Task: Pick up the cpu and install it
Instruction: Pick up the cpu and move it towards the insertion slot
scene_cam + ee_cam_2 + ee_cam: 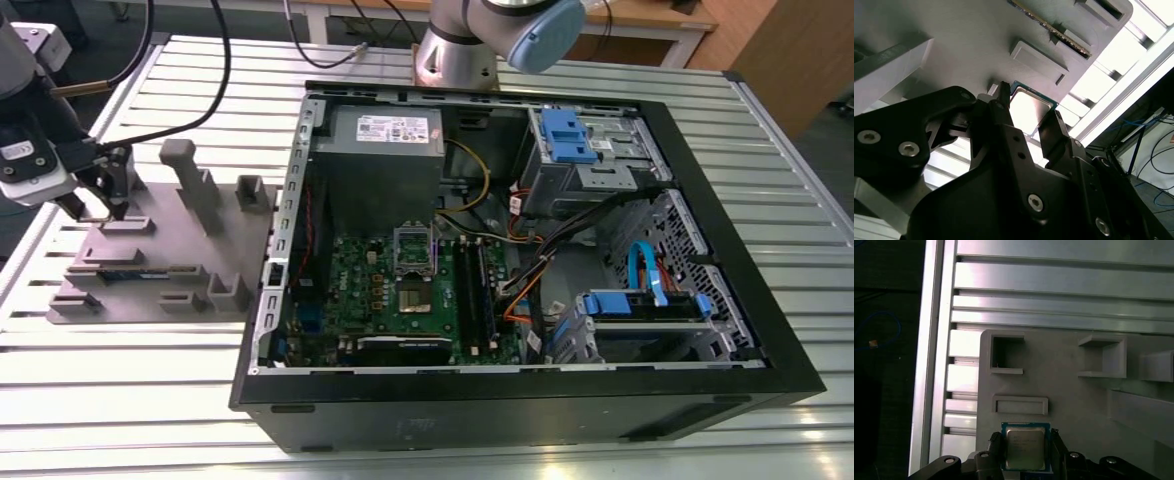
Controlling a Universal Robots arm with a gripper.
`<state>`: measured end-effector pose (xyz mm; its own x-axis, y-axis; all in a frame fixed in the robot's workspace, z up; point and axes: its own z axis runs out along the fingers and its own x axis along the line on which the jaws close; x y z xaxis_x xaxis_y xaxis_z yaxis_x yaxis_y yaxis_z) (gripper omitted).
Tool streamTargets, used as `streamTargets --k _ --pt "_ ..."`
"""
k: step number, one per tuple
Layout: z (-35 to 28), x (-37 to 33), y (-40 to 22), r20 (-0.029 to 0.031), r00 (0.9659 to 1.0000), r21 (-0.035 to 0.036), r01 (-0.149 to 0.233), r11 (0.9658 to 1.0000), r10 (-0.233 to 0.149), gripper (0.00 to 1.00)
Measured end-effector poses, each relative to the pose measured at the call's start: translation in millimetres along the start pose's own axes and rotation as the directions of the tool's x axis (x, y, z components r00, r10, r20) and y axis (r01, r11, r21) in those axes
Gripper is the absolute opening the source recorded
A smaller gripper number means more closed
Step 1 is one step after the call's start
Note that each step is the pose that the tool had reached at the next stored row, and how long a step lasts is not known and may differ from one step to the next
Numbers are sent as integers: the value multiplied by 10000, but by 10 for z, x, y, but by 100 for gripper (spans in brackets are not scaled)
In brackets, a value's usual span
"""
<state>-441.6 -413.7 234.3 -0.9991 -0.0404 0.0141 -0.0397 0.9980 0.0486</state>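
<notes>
Gripper [104,205] low over grey fixture [147,265]. We see fingers [996,447] closed against two opposite edges of cpu [1025,450]. We note cpu held level above fixture, silver top up. Fixture on slatted aluminium table [134,400]. Open computer case [534,410] at exterior view's right. Black cable [224,60] crosses table's far part.

The gripper [102,210] stands low over the grey fixture [147,262]. The fixture's tall posts [198,190] rise close beside the gripper on the case side, and the computer case wall [262,340] stands beyond them. Bare slatted table [134,380] lies open on the tool's opposite side.
</notes>
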Motion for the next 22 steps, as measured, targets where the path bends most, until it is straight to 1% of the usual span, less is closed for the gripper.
streamTargets --k 5,7,22 --pt "-8 0 0 0 10000 0 0 10000 0 47" --pt "-38 0 2 0 10000 0 0 10000 0 47" --pt "-81 1 4 1 10000 0 0 10000 0 47"
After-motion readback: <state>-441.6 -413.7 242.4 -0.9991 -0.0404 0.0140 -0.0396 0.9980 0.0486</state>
